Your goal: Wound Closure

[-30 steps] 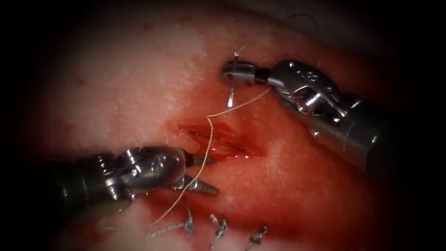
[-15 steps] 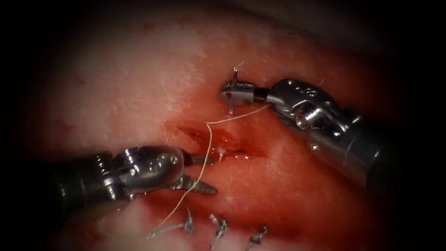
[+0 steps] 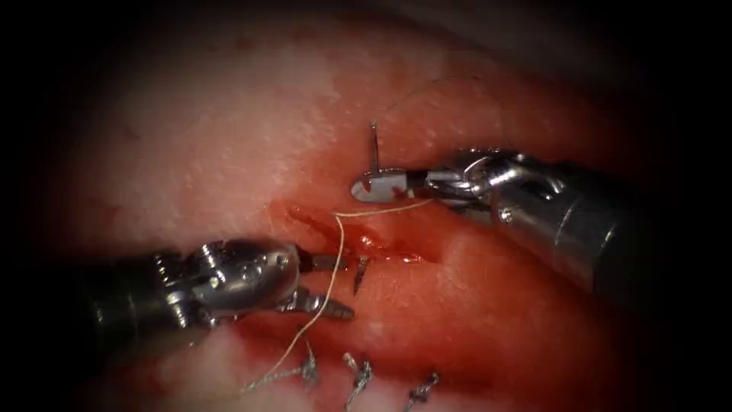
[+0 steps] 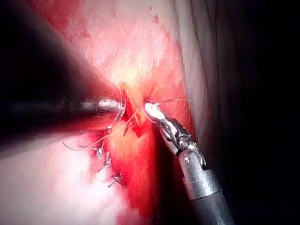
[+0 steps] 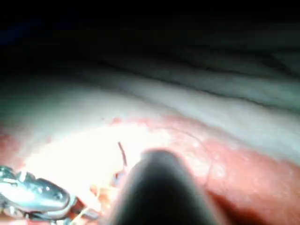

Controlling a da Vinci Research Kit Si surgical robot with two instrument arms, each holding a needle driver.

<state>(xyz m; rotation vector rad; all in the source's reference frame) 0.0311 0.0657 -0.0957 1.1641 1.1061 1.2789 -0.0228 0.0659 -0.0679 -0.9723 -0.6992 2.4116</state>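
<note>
Needle (image 3: pixel 374 149) | driven through cut, tip (image 3: pixel 360 275) now out | right tool (image 3: pixel 374 185) clamps it | left tool (image 3: pixel 335 286) agape, empty

1. Endoscope: above and in front, close on the red-stained pale pork tissue (image 3: pixel 229 152) and its dark slit cut (image 3: pixel 358 233).
2. Left wrist: along its shaft, very close, same cut (image 4: pixel 136 119).
3. Right wrist: along its shaft, closest, same tissue (image 5: pixel 197 117).

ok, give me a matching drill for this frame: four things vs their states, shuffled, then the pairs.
1 left tool
2 right tool
3 needle
4 thread

A shut on the needle
B through the tissue, tip out
C open, holding nothing
D trailing from the needle's tail

Pairs: 1-C, 2-A, 3-B, 4-D
</note>
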